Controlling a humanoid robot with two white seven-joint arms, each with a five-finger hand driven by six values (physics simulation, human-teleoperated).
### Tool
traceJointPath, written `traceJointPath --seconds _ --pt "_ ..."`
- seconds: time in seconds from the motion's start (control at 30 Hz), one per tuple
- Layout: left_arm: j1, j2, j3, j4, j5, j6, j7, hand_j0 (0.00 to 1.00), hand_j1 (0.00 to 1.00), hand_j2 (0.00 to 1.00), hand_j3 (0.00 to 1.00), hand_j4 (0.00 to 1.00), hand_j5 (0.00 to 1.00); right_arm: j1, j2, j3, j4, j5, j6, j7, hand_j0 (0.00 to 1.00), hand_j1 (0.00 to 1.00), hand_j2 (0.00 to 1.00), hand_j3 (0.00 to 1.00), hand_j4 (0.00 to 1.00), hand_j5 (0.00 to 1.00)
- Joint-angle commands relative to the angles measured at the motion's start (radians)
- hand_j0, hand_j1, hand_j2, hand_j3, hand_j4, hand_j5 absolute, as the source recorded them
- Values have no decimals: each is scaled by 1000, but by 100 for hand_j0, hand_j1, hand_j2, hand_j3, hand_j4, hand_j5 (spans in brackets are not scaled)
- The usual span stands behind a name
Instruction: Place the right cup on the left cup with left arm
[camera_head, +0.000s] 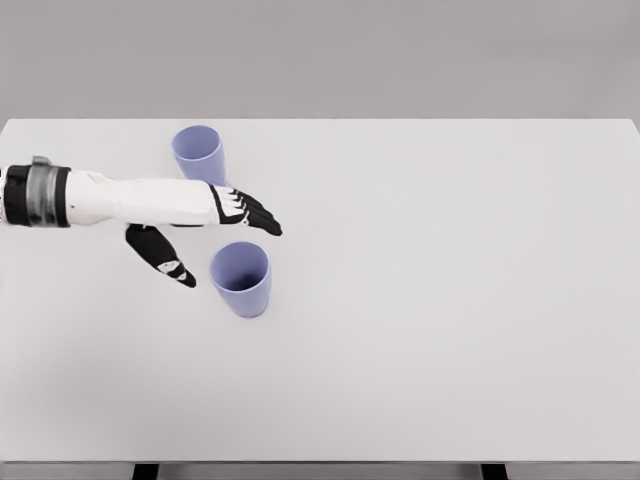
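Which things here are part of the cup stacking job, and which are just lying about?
Part of the job:
- near cup, standing upright, open end up
- far cup, also upright
- left hand, fingers spread, holding nothing, hovering between the two cups

Just there:
- white table, which only bears the cups; nothing else lies on it

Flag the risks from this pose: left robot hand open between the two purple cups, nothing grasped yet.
1. The left robot hand is open, its thumb right beside the near cup. Closing off-centre could likely tip it or push it away.
2. The forearm lies close in front of the far cup; lifting or swinging may knock it.
3. Both cups stand upright, mouths up, so stacking needs accurate alignment above the rim.
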Motion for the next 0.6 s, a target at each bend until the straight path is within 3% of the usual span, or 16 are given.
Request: traceJointPath --seconds 0.0,0.03,0.1,0.13,0.27,0.57 --pt "-3 -13 -22 -2 6 3 0 100 100 100 100 100 100 0 0 0 0 1 0 0 100 100 100 100 100 100" --pt "-24 -4 -34 -1 18 3 0 100 100 100 100 100 100 0 0 0 0 1 0 0 100 100 100 100 100 100" --pt "-123 8 -141 30 53 3 0 100 100 100 100 100 100 0 0 0 0 1 0 2 100 100 100 100 100 100" --pt "-139 8 -174 32 75 3 0 100 100 100 100 100 100 0 0 0 0 1 0 0 100 100 100 100 100 100" --pt "-149 -14 -209 65 75 3 0 100 100 100 100 100 100 0 0 0 0 1 0 0 100 100 100 100 100 100" --pt "-144 -45 -217 71 66 3 0 100 100 100 100 100 100 0 0 0 0 1 0 2 100 100 100 100 100 100"
